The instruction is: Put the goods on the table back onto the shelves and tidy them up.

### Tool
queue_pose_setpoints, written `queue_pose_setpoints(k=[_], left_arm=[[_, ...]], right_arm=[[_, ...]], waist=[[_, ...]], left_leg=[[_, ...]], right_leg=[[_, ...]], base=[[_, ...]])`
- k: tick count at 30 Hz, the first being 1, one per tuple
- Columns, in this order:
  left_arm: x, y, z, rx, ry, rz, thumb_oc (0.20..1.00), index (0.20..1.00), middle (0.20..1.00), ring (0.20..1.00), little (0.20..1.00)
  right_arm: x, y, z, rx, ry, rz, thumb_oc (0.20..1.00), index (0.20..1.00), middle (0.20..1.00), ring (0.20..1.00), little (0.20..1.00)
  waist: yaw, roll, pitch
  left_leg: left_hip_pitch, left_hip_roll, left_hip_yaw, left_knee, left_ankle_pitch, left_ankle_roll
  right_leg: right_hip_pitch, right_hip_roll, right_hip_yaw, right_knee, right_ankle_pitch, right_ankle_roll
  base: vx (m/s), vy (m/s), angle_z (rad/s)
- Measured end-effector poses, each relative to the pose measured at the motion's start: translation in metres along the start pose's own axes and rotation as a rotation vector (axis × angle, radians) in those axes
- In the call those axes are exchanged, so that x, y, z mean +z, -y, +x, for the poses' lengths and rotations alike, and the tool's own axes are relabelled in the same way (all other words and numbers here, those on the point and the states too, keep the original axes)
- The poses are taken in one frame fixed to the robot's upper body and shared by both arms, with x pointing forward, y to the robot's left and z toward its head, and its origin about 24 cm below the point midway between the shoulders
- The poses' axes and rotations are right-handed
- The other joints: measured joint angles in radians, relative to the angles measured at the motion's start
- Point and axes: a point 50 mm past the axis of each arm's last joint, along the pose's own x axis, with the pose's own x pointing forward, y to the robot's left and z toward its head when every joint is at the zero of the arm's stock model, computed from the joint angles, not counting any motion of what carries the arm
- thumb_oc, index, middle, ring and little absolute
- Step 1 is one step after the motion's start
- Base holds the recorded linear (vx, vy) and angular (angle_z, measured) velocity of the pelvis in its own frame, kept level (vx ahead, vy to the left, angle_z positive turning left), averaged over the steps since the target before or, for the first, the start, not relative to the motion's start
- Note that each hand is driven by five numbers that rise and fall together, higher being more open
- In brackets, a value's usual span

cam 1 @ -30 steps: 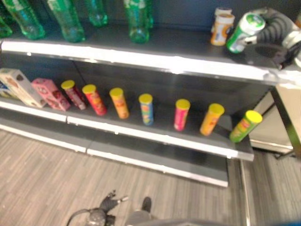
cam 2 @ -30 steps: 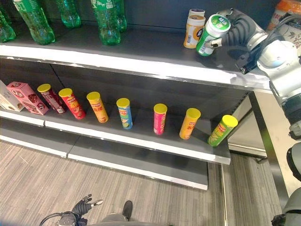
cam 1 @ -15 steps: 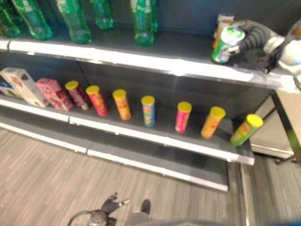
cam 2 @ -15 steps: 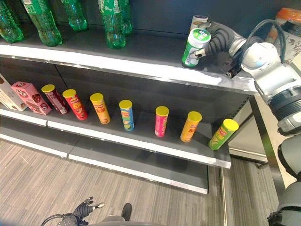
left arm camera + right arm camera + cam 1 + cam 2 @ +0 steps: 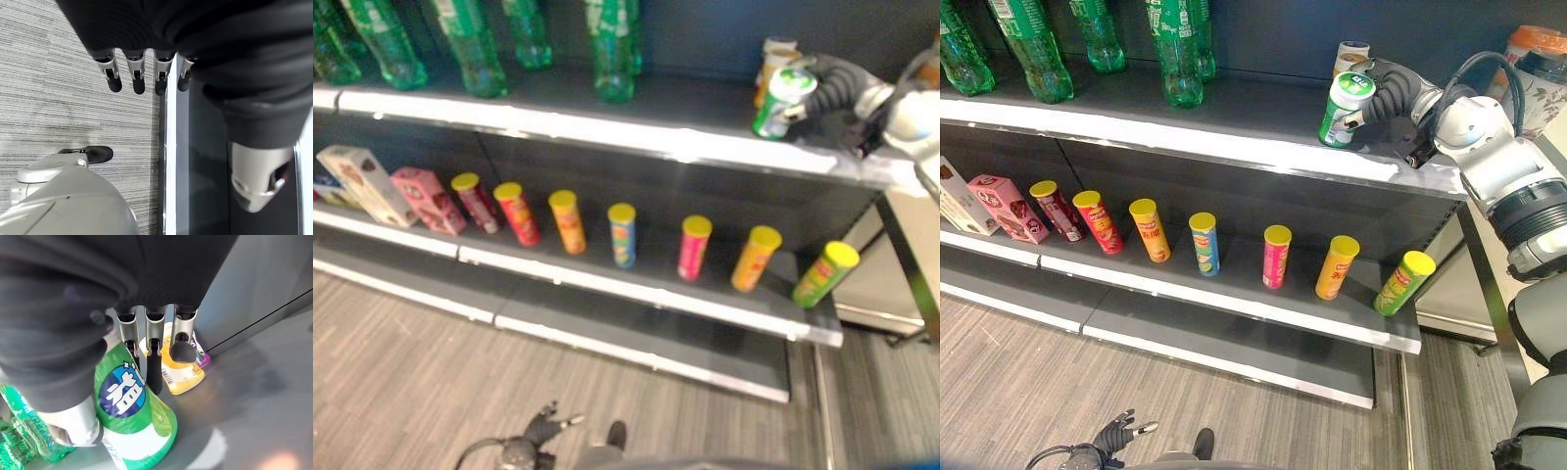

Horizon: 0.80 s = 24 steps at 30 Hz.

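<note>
My right hand (image 5: 1386, 93) has its fingers (image 5: 152, 357) curled round the green can (image 5: 1344, 106), tilted over the top shelf (image 5: 1234, 127) near its right front edge, beside the yellow bottle (image 5: 183, 369).

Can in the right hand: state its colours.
Green and white can, blue label; clearest in right wrist view.

green can (image 5: 1344, 109) with white top and blue-and-white round mark, held in silver, dark-tipped right hand (image 5: 1381, 93). orange-yellow container (image 5: 182, 368) seen behind. dark grey shelves (image 5: 1234, 108) edged in white. green bottles (image 5: 1175, 49) above; yellow-lidded tubes (image 5: 1276, 257) in red, orange, blue, pink, green below. pink box (image 5: 1007, 208) noted.
</note>
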Motion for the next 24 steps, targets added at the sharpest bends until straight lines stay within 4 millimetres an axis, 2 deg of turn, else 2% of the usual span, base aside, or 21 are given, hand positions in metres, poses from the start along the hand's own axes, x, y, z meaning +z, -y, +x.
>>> queue_pose_setpoints(k=[14, 15, 16, 17, 24], left_arm=[[-0.0032, -0.0006, -0.0003, 0.002, -0.015, 0.002, 1.0, 1.0, 1.0, 1.0, 1.0], [-0.0032, -0.0006, -0.0003, 0.002, -0.015, 0.002, 1.0, 1.0, 1.0, 1.0, 1.0], [-0.0032, -0.0006, -0.0003, 0.002, -0.015, 0.002, 1.0, 1.0, 1.0, 1.0, 1.0], [-0.0032, -0.0006, -0.0003, 0.002, -0.015, 0.001, 1.0, 1.0, 1.0, 1.0, 1.0], [-0.0031, -0.0006, -0.0003, 0.003, -0.015, 0.002, 1.0, 1.0, 1.0, 1.0, 1.0]], right_arm=[[0.0007, -0.0014, 0.0006, 0.013, 0.0, 0.002, 0.2, 0.2, 0.2, 0.2, 0.2], [0.0007, -0.0014, 0.0006, 0.013, 0.0, 0.002, 0.291, 0.291, 0.291, 0.291, 0.291], [0.0007, -0.0014, 0.0006, 0.013, 0.0, 0.002, 0.947, 0.947, 0.947, 0.947, 0.947], [0.0007, -0.0013, 0.0006, 0.012, 0.0, 0.001, 1.0, 1.0, 1.0, 1.0, 1.0], [0.0, -0.0029, 0.0009, 0.026, -0.007, -0.018, 1.0, 1.0, 1.0, 1.0, 1.0]], waist=[[0.0, -0.001, 0.0], [0.0, -0.001, 0.0], [0.0, -0.001, 0.0], [0.0, -0.001, 0.0], [-0.001, -0.001, 0.0]], left_leg=[[0.0, 0.0, 0.001, 0.0, 0.0, 0.0], [0.001, 0.0, 0.001, 0.0, 0.0, 0.0], [0.001, 0.0, 0.001, 0.0, 0.0, 0.0], [0.001, 0.0, 0.001, 0.0, 0.0, 0.0], [0.0, 0.0, 0.003, 0.0, 0.0, 0.0]], right_leg=[[0.0, 0.0, 0.001, 0.0, 0.0, 0.0], [0.0, 0.0, 0.001, 0.0, 0.0, 0.0], [0.0, 0.0, 0.001, 0.0, 0.0, 0.0], [0.0, 0.0, 0.002, 0.0, 0.0, 0.0], [-0.002, -0.001, 0.003, 0.0, 0.0, 0.0]], base=[[0.0, 0.0, 0.0], [0.0, 0.0, 0.0], [0.0, 0.0, 0.0], [0.0, 0.0, 0.0], [0.0, 0.0, 0.0]])
